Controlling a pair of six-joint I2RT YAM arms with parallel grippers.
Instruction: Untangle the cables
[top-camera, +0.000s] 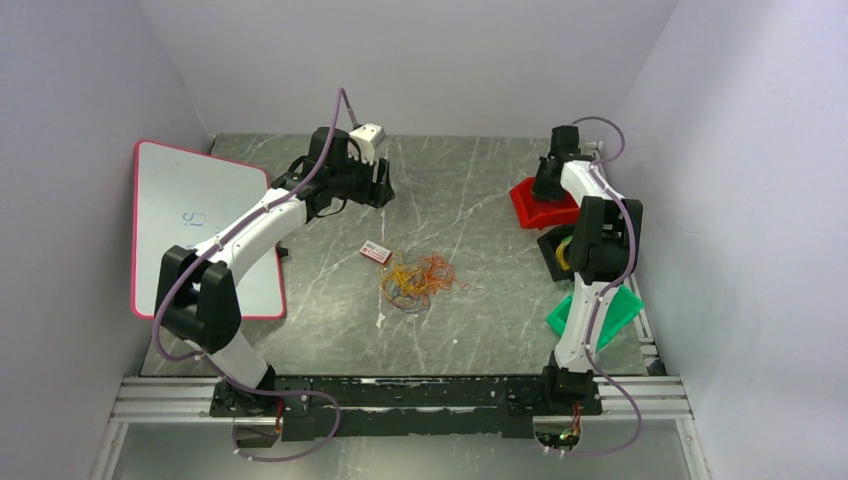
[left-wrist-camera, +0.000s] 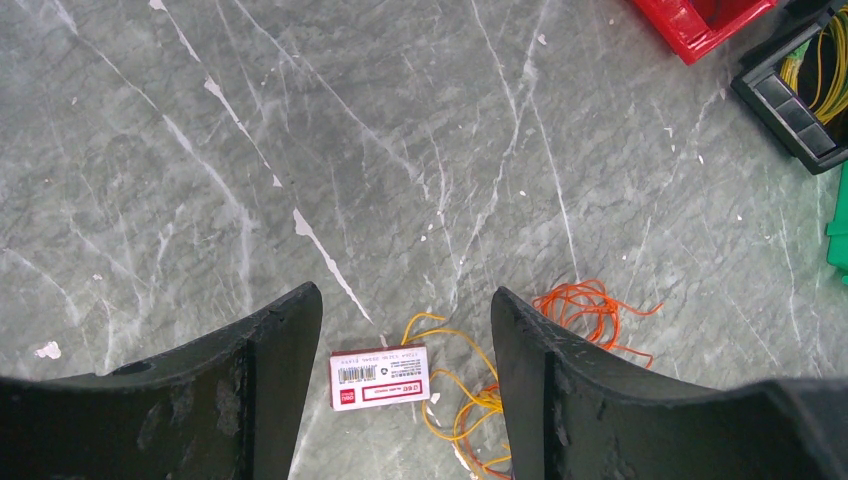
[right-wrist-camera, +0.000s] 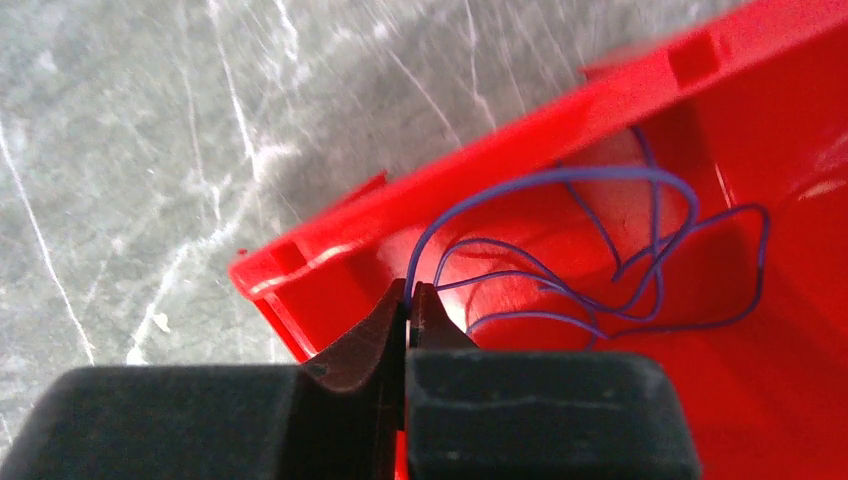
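Observation:
The cables (top-camera: 418, 280) lie as a loose tangle of thin orange, yellow and red wires on the grey marble table. In the left wrist view, orange loops (left-wrist-camera: 590, 305) and yellow loops (left-wrist-camera: 470, 395) show below the fingers. My left gripper (top-camera: 372, 182) (left-wrist-camera: 402, 295) is open and empty, held above the table behind the tangle. My right gripper (top-camera: 548, 185) (right-wrist-camera: 410, 288) is shut on a thin purple wire (right-wrist-camera: 560, 178), whose loops hang inside the red bin (right-wrist-camera: 330, 270).
A small white and red box (top-camera: 375, 252) (left-wrist-camera: 380, 377) lies beside the tangle. At the right stand the red bin (top-camera: 530, 205), a black bin (top-camera: 555, 250) holding yellow wires (left-wrist-camera: 825, 70), and a green bin (top-camera: 620, 310). A whiteboard (top-camera: 200, 220) lies at the left.

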